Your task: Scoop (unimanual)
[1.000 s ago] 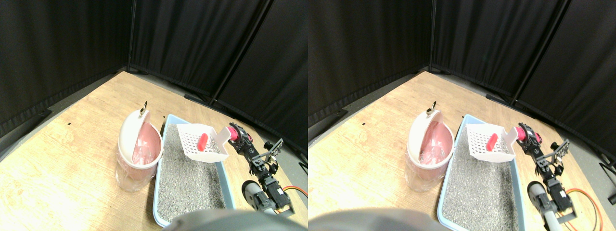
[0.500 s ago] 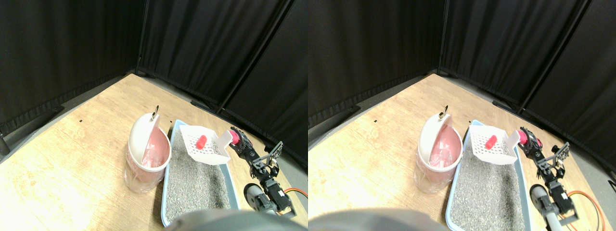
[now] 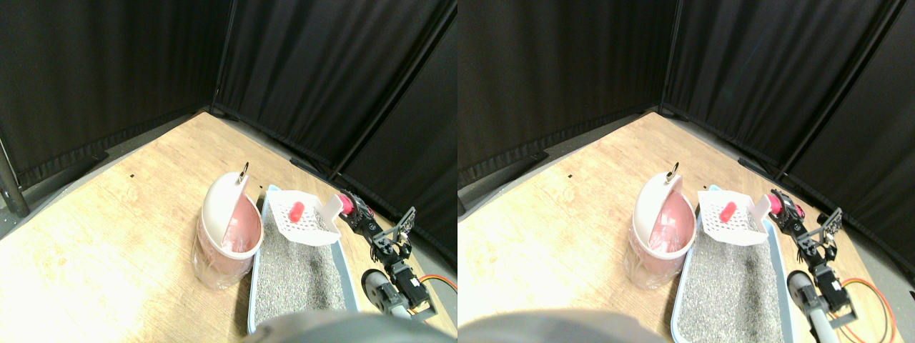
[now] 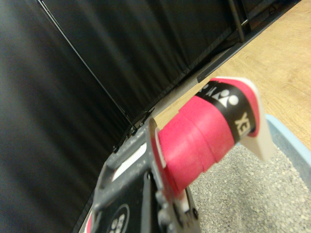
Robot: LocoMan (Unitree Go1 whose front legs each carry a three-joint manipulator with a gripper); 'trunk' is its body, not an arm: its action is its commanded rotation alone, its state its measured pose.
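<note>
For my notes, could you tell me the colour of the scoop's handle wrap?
Pinkish red handle wrap, clearest in the wrist view.

"EX" on handle wrap [image 4: 214,127].

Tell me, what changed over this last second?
Mostly the camera swung, so everything slid across the picture. The hand carried the white scoop, with the red piece inside, slightly nearer the pink bin. The bin and the litter tray stayed put, and the hand kept its hold.
</note>
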